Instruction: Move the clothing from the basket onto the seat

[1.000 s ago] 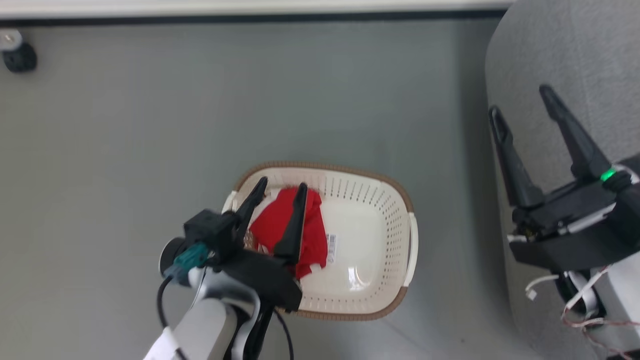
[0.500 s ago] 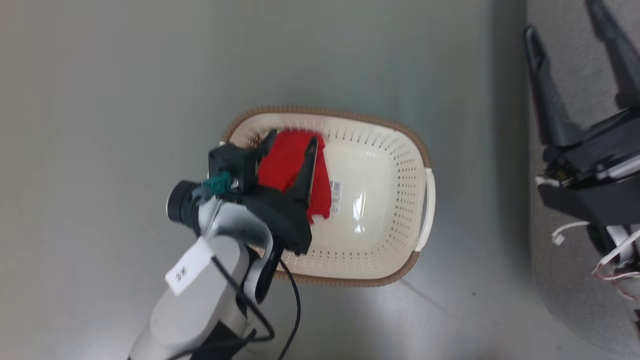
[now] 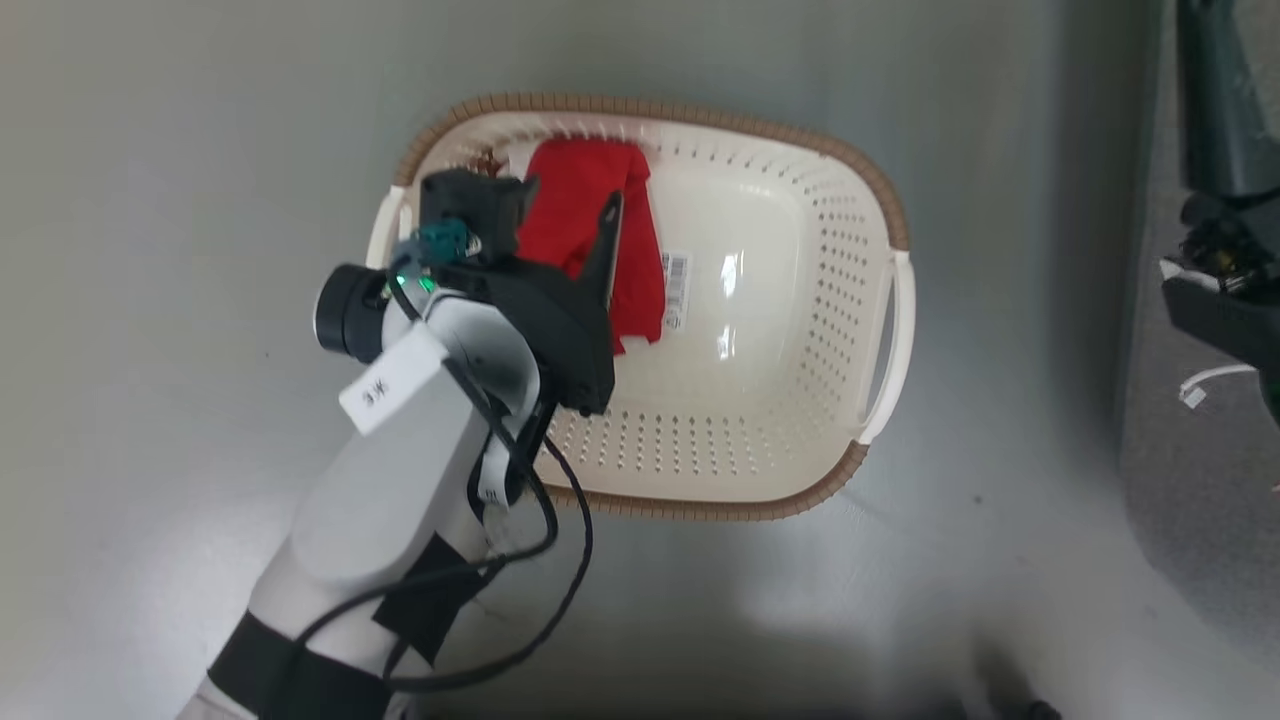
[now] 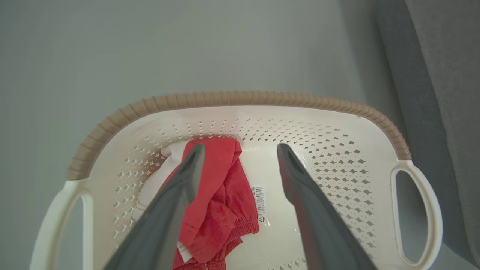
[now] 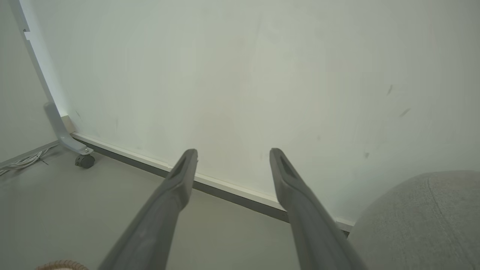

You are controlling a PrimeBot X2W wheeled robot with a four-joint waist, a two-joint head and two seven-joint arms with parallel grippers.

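Grey floor (image 3: 150,150) surrounds the basket (image 4: 240,98); the seat (image 4: 442,93) lines the right edge. Red clothing (image 4: 221,187) lies bunched at the basket's left end. The left fingers (image 4: 178,195) hang spread over it, one over fabric, one over bare bottom. The right fingers (image 5: 174,195), spread and empty, point toward the wall (image 5: 262,75).

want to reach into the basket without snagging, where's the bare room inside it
Free: the floor of the cream perforated plastic basket between the white barcode sticker and the right-handle wall, plus the near side. Crowded: the far-left corner, where the bright-red fabric clothing is bunched and the open left gripper hovers.
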